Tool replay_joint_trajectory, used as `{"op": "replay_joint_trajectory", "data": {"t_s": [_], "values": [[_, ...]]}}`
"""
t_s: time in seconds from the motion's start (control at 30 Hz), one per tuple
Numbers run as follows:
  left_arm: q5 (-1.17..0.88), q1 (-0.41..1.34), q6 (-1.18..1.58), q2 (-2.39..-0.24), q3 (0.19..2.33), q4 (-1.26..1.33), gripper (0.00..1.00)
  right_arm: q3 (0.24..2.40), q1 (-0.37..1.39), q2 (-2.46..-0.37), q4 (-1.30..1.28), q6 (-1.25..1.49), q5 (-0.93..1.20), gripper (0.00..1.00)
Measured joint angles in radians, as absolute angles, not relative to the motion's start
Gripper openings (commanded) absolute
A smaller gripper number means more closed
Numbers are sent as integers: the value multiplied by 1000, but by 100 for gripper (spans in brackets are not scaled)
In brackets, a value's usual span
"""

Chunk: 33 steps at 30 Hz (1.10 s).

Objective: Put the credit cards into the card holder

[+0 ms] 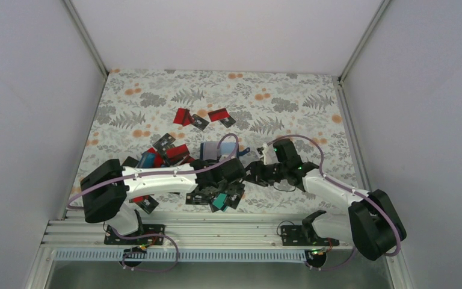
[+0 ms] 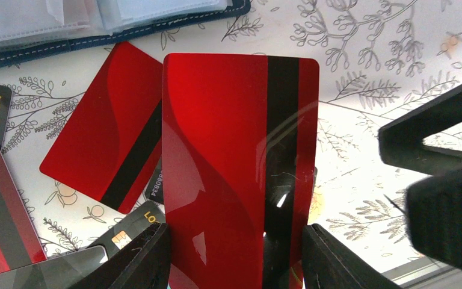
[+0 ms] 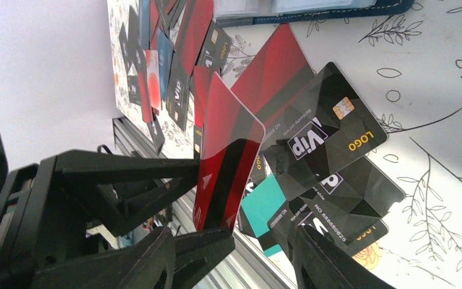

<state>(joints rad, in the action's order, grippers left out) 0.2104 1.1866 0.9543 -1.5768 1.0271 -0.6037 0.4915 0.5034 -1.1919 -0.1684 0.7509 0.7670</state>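
Note:
My left gripper (image 2: 237, 262) is shut on a red credit card with a black stripe (image 2: 228, 156) and holds it upright by its two long edges above the table. The card holder (image 2: 114, 27) lies open just beyond it, dark navy with clear sleeves. In the top view the holder (image 1: 212, 149) sits behind both grippers. My right gripper (image 3: 234, 262) is open, and its jaws stand to the right of the held red card (image 3: 225, 162), short of it. Both grippers meet at table centre, left (image 1: 234, 173) and right (image 1: 254, 173).
Loose cards lie under the grippers: a second red card (image 2: 105, 141), black Vip cards (image 3: 319, 132) and a teal card (image 3: 271, 205). More cards are piled at the left (image 1: 162, 153). Two red cards lie farther back (image 1: 183, 116) (image 1: 219, 114). The metal rail (image 1: 216, 232) runs along the near edge.

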Motion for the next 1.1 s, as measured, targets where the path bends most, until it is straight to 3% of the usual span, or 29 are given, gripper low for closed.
{"op": "replay_joint_trajectory", "data": {"t_s": [0.17, 1.1], "values": [[210, 1187, 955, -1572, 1027, -598, 51, 458, 503, -1192, -107, 823, 768, 40], [210, 1187, 955, -1562, 1028, -572, 49, 427, 529, -1270, 107, 1008, 800, 25]]}}
